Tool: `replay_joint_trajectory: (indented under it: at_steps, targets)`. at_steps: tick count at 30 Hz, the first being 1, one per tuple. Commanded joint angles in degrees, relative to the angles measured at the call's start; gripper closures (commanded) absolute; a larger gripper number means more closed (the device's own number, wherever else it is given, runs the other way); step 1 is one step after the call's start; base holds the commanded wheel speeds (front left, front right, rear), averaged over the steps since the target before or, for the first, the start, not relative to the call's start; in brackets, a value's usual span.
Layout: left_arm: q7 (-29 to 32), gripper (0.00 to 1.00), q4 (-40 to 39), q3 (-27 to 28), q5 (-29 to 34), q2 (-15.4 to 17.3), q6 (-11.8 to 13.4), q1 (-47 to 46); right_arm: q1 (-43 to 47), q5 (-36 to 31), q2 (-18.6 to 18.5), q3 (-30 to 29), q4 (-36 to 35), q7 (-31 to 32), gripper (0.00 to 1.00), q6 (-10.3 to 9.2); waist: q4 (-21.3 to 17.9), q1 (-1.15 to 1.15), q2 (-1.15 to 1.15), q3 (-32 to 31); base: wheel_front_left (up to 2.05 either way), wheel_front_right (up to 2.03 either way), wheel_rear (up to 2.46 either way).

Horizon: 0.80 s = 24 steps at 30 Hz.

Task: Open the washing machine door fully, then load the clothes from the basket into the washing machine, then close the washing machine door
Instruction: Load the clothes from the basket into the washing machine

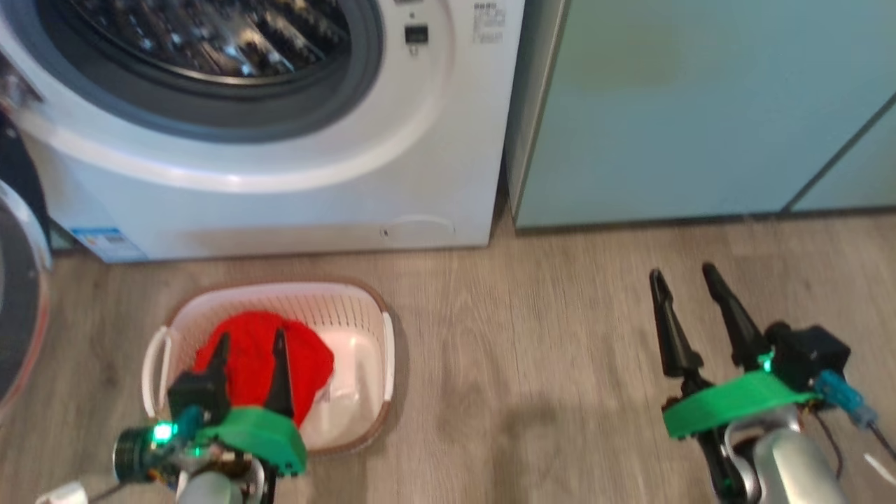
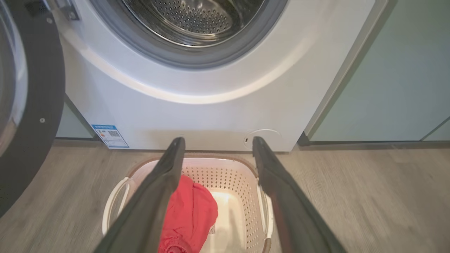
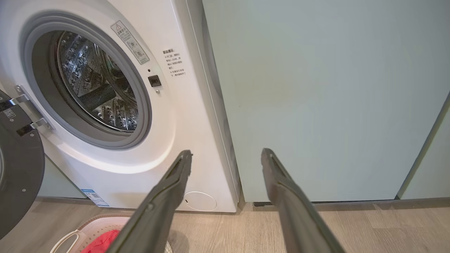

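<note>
Left gripper (image 2: 218, 138): spread wide, nothing between the two dark fingers, poised over the basket (image 2: 225, 175) with the tips pointing toward the machine. Hard to tell whether touching the fabric or just above it.

Directly under that gripper, the clothes (image 2: 193, 211): one plain bright red garment, soft and crumpled into a mound, filling the left half of the basket and heaped against its left wall.

Basket itself: cream-white perforated plastic, brown rim, white side handles, a label sticker on the bare right half of its bottom. Set on the wooden floor (image 1: 525, 350) just in front of the washing machine (image 1: 280, 210).

Washing machine: white front, grey seal, shiny perforated drum (image 2: 190, 17) exposed, blue label sticker (image 2: 109, 135) low at the left corner, round flap (image 3: 200, 201) low at the right.

Washing machine door (image 2: 42, 88): swung open to the left, wide black rim and glass centre facing out.

Right gripper (image 1: 682, 270): likewise fully spread and empty, well apart from the basket, above bare floor before the pale teal cabinet (image 1: 700, 105).
</note>
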Motion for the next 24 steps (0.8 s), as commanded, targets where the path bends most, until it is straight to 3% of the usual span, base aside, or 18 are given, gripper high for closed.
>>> replay_joint_trajectory:
  at_steps: [1, 8, 14, 19, 24]
  targets:
    - [-0.3, 0.00, -0.2, 2.1, 0.8, 0.4, -0.1, -3.7, -2.5, -0.6, -0.2, 1.5, -2.2, -0.7, 0.00, 0.00, -0.7, 0.00, 0.00, 4.6, 0.00, 0.00, 0.00]
    - [-0.3, 0.00, 13.1, 1.5, 5.3, 3.1, -1.6, -13.1, -5.9, -1.4, -0.2, 3.0, -3.1, -0.7, 0.00, 0.00, -2.3, 0.00, 0.00, 13.5, 0.00, 0.00, 0.00]
    - [-0.2, 0.00, 27.8, 0.3, 8.3, 6.7, -1.1, -22.7, -8.6, -0.8, -0.2, 4.2, -3.7, -0.7, 0.00, 0.00, -4.5, 0.00, 0.00, 20.2, 0.00, 0.00, 0.00]
    - [3.1, 0.00, 40.9, -1.3, 9.6, 9.4, -3.3, -30.5, -10.2, 0.1, -0.2, 5.1, -4.2, -0.7, 0.00, 0.00, -6.8, 0.00, 0.00, 25.5, 0.00, 0.00, 0.00]
    - [4.6, 0.00, 48.0, -2.6, 10.9, 12.1, -3.0, -35.9, -11.5, 1.1, -0.2, 5.5, -5.0, -0.7, 0.00, 0.00, -8.8, 0.00, 0.00, 30.2, 0.00, 0.00, 0.00]
